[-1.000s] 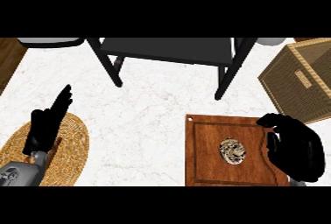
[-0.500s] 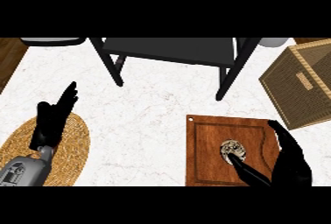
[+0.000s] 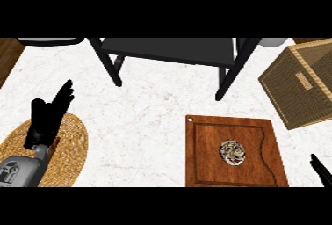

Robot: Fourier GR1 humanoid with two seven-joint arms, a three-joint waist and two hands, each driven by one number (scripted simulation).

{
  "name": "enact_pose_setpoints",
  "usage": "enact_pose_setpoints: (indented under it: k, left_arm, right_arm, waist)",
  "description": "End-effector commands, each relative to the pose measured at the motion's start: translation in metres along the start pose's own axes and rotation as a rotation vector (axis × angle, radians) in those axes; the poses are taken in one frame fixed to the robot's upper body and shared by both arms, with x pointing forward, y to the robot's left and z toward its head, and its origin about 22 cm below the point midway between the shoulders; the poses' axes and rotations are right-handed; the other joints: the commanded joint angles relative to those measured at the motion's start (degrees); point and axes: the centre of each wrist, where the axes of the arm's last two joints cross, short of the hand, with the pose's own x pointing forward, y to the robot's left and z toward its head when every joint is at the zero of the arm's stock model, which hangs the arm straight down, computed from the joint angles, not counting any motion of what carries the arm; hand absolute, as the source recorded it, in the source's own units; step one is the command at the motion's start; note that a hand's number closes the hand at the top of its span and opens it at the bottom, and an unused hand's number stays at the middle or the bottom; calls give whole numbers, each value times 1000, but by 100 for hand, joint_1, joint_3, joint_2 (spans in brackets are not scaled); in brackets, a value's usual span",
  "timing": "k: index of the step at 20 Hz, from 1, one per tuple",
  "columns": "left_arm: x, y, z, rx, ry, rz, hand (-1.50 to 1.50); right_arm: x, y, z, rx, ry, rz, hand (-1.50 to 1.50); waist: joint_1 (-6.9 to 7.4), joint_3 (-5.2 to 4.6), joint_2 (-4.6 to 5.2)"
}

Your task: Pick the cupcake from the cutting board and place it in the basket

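My left hand (image 3: 48, 116) rests spread; my right hand (image 3: 322, 169), I cannot tell; pale swirled cupcake (image 3: 232, 152) lies left of it.

A grey metallic forearm (image 3: 18, 170) ends in a slender black left hand (image 3: 47, 118).

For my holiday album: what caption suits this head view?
Cupcake on the cutting board, basket at upper right, left hand open over a woven mat.

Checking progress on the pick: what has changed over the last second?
The right hand pulled back from over the cutting board to the lower right edge, taking nothing. The cupcake stayed on the board; the left hand and basket kept their places.
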Motion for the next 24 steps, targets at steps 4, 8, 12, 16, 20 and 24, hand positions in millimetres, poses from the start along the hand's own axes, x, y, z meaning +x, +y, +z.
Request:
enact_pose_setpoints:
  k: [4,8,12,16,20,24]
  left_arm:
    - [13,-11,-5,-25,-11,-11,0]
    - [8,-30,-5,-25,-26,-7,0]
    - [-4,-14,-10,-25,-7,7,0]
    - [4,-13,-6,-36,21,20,0]
    - [3,-14,-18,-28,-5,20,0]
    - [-1,-31,-5,-28,-13,7,0]
  right_arm:
    - [72,-44,7,317,104,70,-150]
    - [104,-57,-3,360,155,67,-150]
    - [102,-60,-18,313,185,67,-150]
    - [110,-44,-6,250,179,45,-150]
    - [89,-32,-13,178,213,87,-150]
    - [97,-32,-19,169,199,86,-150]
  waist:
    - [104,23,9]
    - [152,51,1]
    - [169,60,-3]
    - [166,62,-16]
    - [162,62,-7]
    - [173,63,-13]
